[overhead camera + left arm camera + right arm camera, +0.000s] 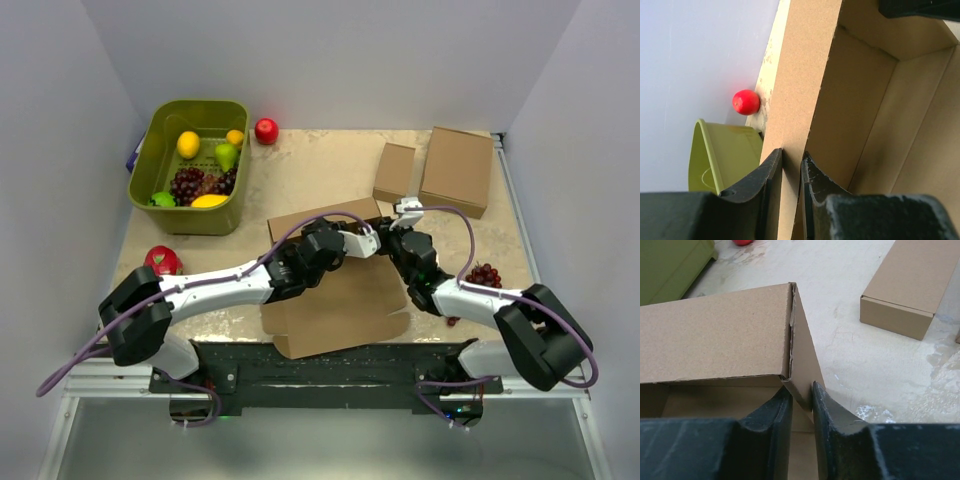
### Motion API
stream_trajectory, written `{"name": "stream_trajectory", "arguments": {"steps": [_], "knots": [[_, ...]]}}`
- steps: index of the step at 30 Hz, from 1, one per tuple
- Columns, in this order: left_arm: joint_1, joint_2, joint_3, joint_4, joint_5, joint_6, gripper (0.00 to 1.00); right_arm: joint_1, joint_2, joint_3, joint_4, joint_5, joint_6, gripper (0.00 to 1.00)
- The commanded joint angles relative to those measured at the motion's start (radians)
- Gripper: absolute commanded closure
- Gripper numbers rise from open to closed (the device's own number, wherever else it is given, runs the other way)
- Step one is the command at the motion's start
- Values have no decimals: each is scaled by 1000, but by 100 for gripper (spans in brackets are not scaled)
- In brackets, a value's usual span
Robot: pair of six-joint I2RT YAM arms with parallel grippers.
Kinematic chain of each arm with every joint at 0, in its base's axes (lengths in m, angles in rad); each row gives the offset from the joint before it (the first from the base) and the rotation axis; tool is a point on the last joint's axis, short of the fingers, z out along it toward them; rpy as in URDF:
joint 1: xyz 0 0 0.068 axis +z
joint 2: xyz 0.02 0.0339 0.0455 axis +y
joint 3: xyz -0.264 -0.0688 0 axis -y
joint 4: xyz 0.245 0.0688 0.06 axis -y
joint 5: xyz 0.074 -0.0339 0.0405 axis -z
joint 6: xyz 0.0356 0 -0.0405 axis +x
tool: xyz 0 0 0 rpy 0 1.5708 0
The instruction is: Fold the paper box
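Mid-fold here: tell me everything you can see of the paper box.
The paper box is plain brown corrugated cardboard, a die-cut sheet partly folded into a shallow open tray. Two walls stand upright and meet at a far corner; a broad panel lies flat toward the arms. It rests on the table, in the middle by the near edge. The left jaws pinch one upright wall; the right jaws pinch the side wall at that corner.
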State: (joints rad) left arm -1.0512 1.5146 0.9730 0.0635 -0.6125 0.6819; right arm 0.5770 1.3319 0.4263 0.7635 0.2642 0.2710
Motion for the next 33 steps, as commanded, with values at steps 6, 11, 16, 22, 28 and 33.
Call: {"name": "stream_trajectory", "arguments": {"steps": [6,11,16,22,28,33], "knots": [[5,21,-3,-103,161,-111,100,-2,53,26,140,24,23,55],[5,21,-3,-106,168,-111,100,0,82,22,180,12,25,51],[7,19,-5,-108,175,-116,100,-2,139,31,227,-8,25,49],[8,16,-3,-110,181,-117,100,-2,193,37,263,-3,27,49],[10,18,3,-108,184,-127,100,-2,201,40,269,50,36,62],[10,18,4,-108,188,-133,100,-2,213,51,255,78,43,83]]}}
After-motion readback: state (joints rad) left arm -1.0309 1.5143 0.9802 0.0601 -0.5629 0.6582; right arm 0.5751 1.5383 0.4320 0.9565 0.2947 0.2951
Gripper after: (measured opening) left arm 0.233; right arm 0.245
